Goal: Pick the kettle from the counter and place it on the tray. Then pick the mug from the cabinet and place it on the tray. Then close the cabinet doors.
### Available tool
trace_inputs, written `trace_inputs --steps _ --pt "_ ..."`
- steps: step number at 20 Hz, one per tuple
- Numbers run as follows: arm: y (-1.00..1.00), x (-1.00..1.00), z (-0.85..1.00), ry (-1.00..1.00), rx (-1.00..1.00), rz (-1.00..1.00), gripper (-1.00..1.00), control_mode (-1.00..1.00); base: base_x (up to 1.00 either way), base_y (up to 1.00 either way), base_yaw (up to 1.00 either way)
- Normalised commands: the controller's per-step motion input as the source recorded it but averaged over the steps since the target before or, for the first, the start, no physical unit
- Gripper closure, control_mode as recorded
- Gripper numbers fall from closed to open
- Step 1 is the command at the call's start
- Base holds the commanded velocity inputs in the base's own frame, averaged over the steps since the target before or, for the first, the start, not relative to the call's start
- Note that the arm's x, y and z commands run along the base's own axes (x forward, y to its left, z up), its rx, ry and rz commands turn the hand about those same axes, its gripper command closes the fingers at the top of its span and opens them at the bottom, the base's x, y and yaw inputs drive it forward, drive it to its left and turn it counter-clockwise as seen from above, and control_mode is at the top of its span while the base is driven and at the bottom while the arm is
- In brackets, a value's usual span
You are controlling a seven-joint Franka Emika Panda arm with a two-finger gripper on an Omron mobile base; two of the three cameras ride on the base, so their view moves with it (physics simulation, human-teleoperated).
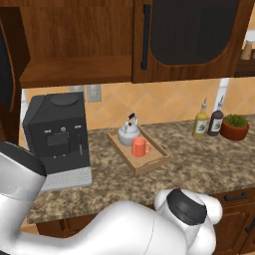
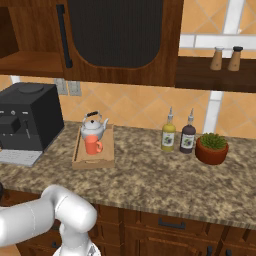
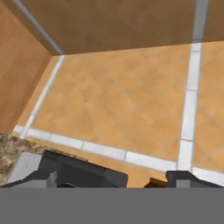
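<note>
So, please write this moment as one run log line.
kettle: on tray | mug: on tray | right cabinet door: shut | left side: open | fingers: open, empty

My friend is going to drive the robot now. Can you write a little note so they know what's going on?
Gripper: open, holding nothing, facing the tiled wall.
Kettle and mug: both sit on the tray on the counter, left of the two bottles.
Done: kettle and mug are placed.
Left: close the cabinet doors. The right door looks shut; the left side still shows the open shelf.
</note>
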Motion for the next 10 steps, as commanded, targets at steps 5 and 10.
trace_inputs --steps 5,10 --pt "-0.08 0.08 0.0 -0.06 -0.04 -0.15 -1.0 -1.0 0.0 0.0 0.0" --pt "-0.41 0.15 0.01 -0.11 -0.02 -0.17 -1.0 -1.0 0.0 0.0 0.0"
